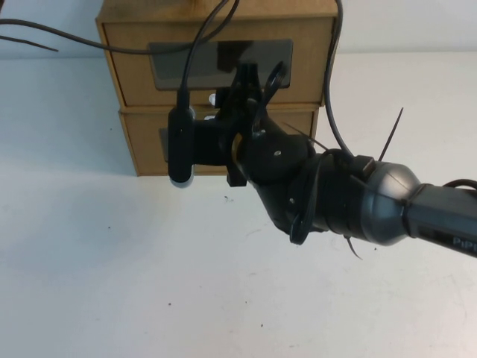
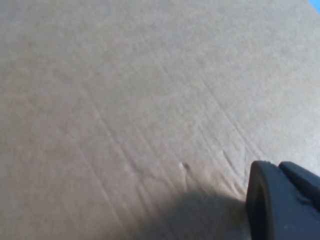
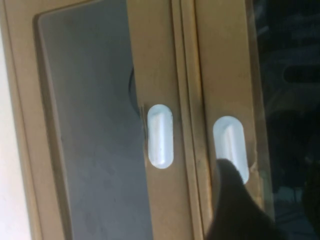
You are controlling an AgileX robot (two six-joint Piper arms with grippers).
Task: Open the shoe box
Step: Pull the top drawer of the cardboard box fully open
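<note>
Right gripper (image 1: 242,93), jaws apart, sits at the white oval handle (image 3: 230,142) of the brown cardboard shoe box (image 1: 313,67); left gripper (image 2: 282,200) is up against cardboard, state unclear.

The upper shoe box (image 1: 127,71) sits stacked on the lower shoe box (image 1: 143,145). Both are brown cardboard with drawers shut, each with a dark window (image 1: 223,56) and a white handle (image 3: 160,136).

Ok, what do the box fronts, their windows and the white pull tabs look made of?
Box fronts: matte brown cardboard; the left hand is close to a faintly creased cardboard face. Windows: likely clear plastic, smooth, greyish, reflective. Pull tabs: glossy white, probably plastic. The right hand, open, is at the tabs.
</note>
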